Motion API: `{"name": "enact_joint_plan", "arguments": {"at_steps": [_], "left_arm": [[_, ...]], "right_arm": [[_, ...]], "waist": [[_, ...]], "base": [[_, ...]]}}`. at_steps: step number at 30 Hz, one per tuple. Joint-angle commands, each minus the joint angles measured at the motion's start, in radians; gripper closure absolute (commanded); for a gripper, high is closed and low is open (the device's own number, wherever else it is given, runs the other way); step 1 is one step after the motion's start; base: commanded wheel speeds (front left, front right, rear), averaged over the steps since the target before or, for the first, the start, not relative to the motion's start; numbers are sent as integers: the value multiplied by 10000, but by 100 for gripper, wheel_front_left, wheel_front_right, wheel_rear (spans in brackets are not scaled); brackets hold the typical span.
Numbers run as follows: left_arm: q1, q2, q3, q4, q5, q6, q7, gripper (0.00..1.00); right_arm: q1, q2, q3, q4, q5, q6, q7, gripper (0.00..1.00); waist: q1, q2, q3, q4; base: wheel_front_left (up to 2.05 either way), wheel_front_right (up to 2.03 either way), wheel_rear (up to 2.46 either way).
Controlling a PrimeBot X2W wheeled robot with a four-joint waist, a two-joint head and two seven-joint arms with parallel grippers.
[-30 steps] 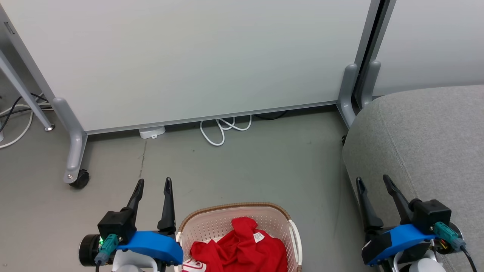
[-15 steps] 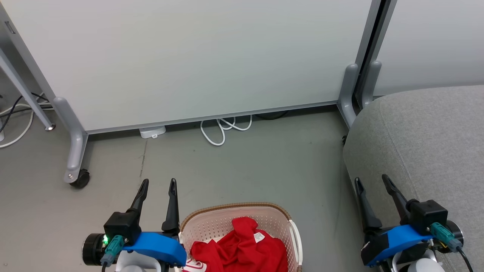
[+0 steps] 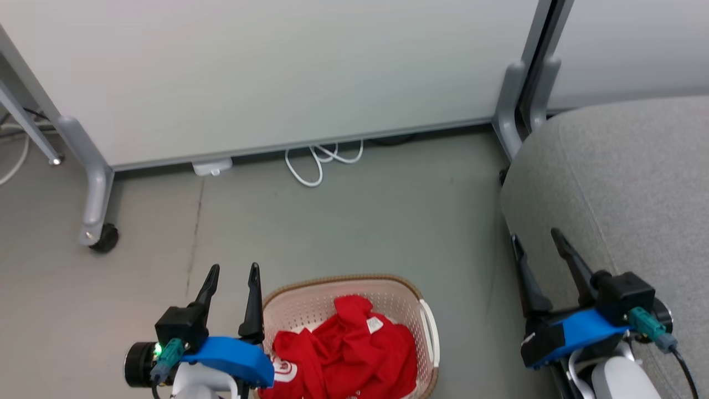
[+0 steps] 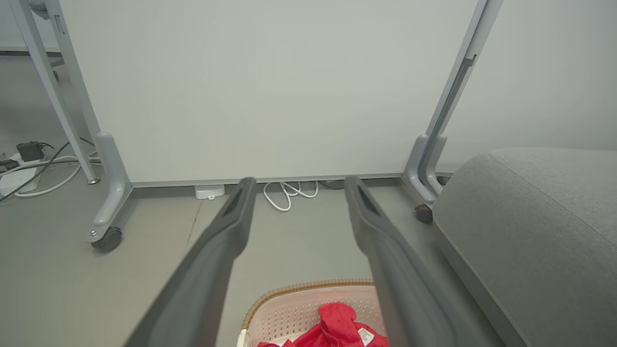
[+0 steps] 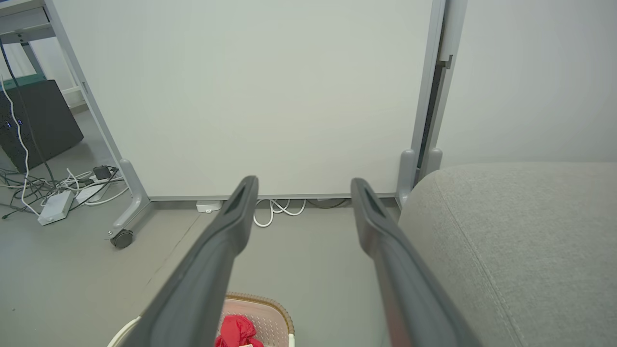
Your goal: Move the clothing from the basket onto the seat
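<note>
Crumpled red fabric clothing (image 3: 349,352) is heaped inside the oval cream perforated plastic basket (image 3: 310,303) at the bottom centre of the head view. The large grey woven seat (image 3: 626,183) is seen at right. Both the left gripper (image 3: 235,267) and the right gripper (image 3: 534,235) are held spread, grasping nothing.

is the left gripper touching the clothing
Apart. In the left wrist view the left gripper points open past the basket, the clothing lying below it.

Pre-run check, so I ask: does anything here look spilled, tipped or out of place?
Nothing stands out. The basket stands upright on the floor, the red clothing bunched inside it. A white cable lies looped by the partition.
</note>
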Motion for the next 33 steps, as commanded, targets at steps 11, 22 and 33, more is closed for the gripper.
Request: {"name": "enact_joint_plan", "arguments": {"at_steps": [11,22,33], "left_arm": [[-2378,0,-609,2135,-321,-343,-39,0],[-5188,14,-1565,5079,-1444,-590,149,0],[-6681,202,-2323,7138,-1007,-729,454,0]], "right_arm": [[-1532,-53,308,-1089,-101,4,-73,0],[-2468,-45,669,-1933,0,4,-273,0],[-3079,-44,1359,-2261,347,4,-557,0]], "waist": [[0,0,3640,-693],[0,0,6312,-1549],[0,0,7775,-2325]], "base": [[0,0,0],[0,0,0],[0,0,0]]}}
